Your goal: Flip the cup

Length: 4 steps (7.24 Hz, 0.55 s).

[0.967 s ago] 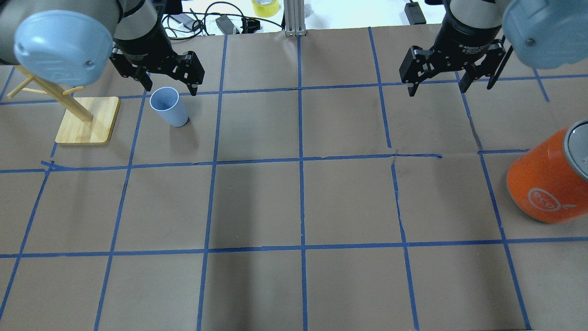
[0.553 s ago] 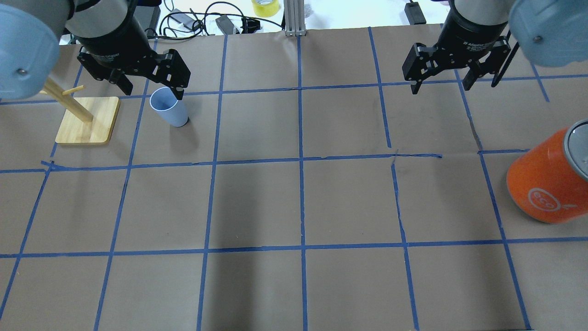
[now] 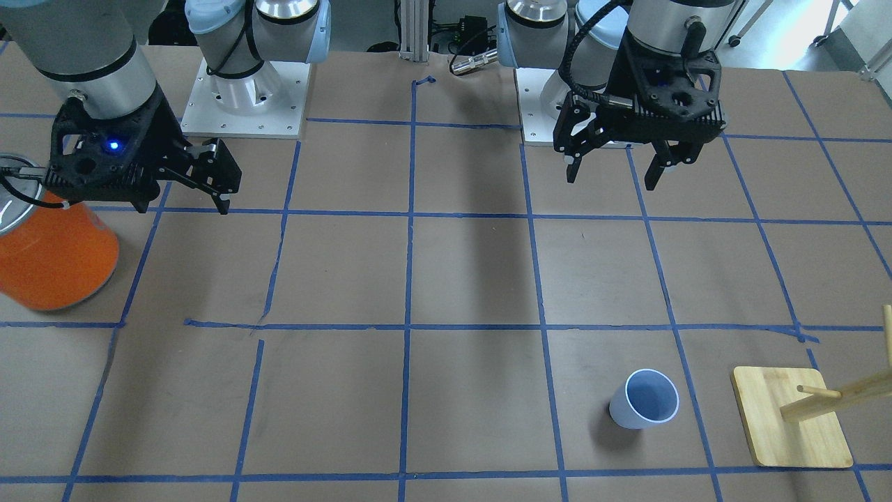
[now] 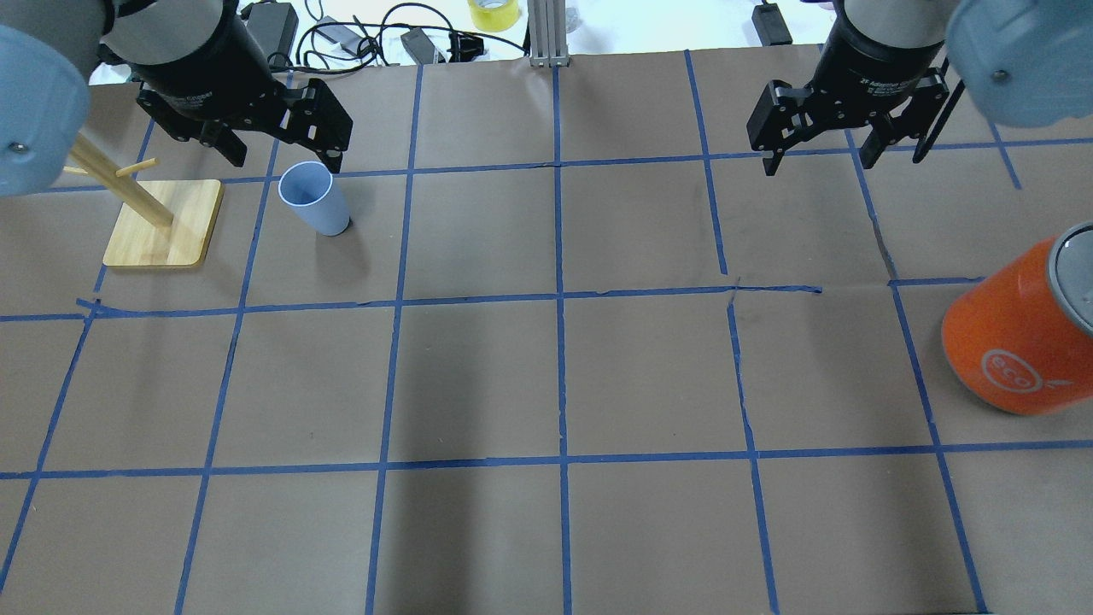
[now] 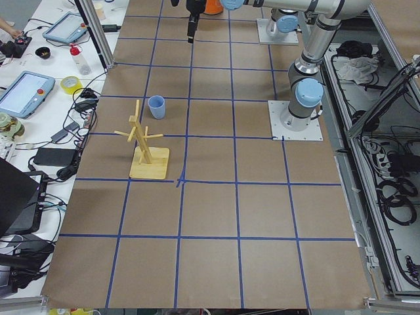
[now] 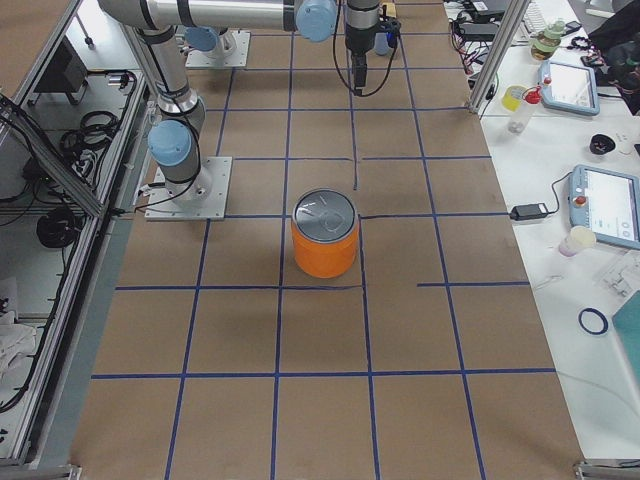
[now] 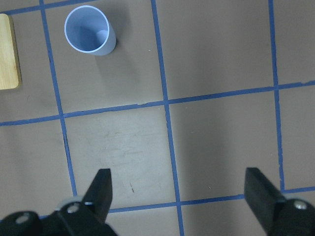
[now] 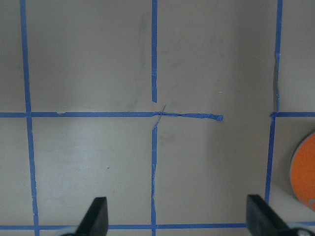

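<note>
The cup (image 4: 313, 198) is a small pale blue tumbler that stands upright, mouth up, on the brown paper at the far left. It also shows in the front-facing view (image 3: 644, 399) and in the left wrist view (image 7: 90, 30). My left gripper (image 4: 282, 161) is open and empty. It hangs high above the table, on the robot's side of the cup, and touches nothing (image 3: 611, 180). My right gripper (image 4: 818, 165) is open and empty, high over the table's right half, far from the cup.
A wooden peg stand (image 4: 162, 224) is just left of the cup. A large orange can (image 4: 1016, 342) with a metal lid stands at the right edge. Blue tape lines grid the paper. Cables and a tape roll lie beyond the far edge.
My left arm has risen and shifted a little to the left, so its gripper now hangs well above the cup's height. The right gripper stayed in place. The cup has not moved.
</note>
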Each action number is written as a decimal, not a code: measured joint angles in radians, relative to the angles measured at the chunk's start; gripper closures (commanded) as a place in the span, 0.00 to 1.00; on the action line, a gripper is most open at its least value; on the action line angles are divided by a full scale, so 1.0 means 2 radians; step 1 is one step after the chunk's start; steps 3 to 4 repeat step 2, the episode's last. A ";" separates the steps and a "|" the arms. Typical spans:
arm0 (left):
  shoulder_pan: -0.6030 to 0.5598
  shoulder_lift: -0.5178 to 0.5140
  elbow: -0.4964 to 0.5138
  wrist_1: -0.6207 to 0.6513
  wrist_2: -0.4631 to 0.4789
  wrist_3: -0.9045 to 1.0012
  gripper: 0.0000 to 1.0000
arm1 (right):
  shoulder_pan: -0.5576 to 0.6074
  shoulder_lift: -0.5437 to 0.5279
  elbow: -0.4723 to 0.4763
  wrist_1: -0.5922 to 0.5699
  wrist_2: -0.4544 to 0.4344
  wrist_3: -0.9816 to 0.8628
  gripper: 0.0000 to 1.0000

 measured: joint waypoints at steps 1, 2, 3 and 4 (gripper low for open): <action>0.000 0.001 -0.001 0.001 0.000 -0.001 0.05 | 0.000 0.001 0.000 0.000 0.000 0.000 0.00; 0.001 0.001 -0.001 0.001 0.000 -0.003 0.05 | 0.000 0.001 0.000 -0.001 0.000 0.000 0.00; 0.001 0.001 -0.001 0.001 0.000 -0.003 0.05 | 0.000 0.001 0.000 -0.001 0.000 0.000 0.00; 0.001 0.001 -0.001 0.001 0.000 -0.003 0.05 | 0.000 0.001 0.000 -0.001 0.000 0.000 0.00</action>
